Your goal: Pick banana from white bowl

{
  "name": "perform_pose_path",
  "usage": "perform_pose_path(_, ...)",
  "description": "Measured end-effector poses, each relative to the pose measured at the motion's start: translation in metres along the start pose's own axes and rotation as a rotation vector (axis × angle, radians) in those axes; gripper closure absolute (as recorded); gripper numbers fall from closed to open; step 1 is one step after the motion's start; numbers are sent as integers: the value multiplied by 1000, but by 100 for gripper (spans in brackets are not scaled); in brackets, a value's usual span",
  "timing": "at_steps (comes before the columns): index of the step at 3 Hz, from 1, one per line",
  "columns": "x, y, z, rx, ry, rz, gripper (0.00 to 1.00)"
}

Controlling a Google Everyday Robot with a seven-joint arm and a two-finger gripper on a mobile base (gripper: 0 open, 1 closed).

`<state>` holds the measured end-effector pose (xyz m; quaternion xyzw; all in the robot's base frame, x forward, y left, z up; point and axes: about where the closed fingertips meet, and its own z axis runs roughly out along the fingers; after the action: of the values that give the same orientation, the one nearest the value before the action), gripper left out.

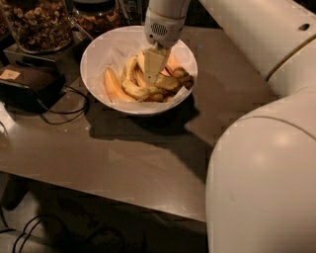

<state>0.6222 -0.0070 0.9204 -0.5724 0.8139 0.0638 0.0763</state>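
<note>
The white bowl (98, 59) stands at the back of the dark table and holds several bananas. The pale-yellow curved banana (132, 88) lies in the middle of the pile, between an orange-toned banana (112, 85) on the left and a brown-spotted one (170, 83) on the right. My gripper (152, 70) points straight down from its white wrist (162, 24) into the bowl. Its tip is at the bananas' tops, just right of the pale-yellow banana's upper part. The gripper hides part of the pile.
Two glass jars of nuts (37, 22) (98, 15) stand behind the bowl at the left. A black box (27, 84) with cables (69, 106) lies left of the bowl. My large white arm (266, 163) fills the right side. The table's front edge (123, 200) runs below.
</note>
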Motion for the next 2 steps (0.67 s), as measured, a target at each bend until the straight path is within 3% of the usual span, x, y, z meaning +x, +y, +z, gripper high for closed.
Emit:
perform_pose_path(1, 2, -5, 9, -15, 8, 13, 45)
perform_pose_path(2, 7, -10, 19, -20, 31, 28, 64)
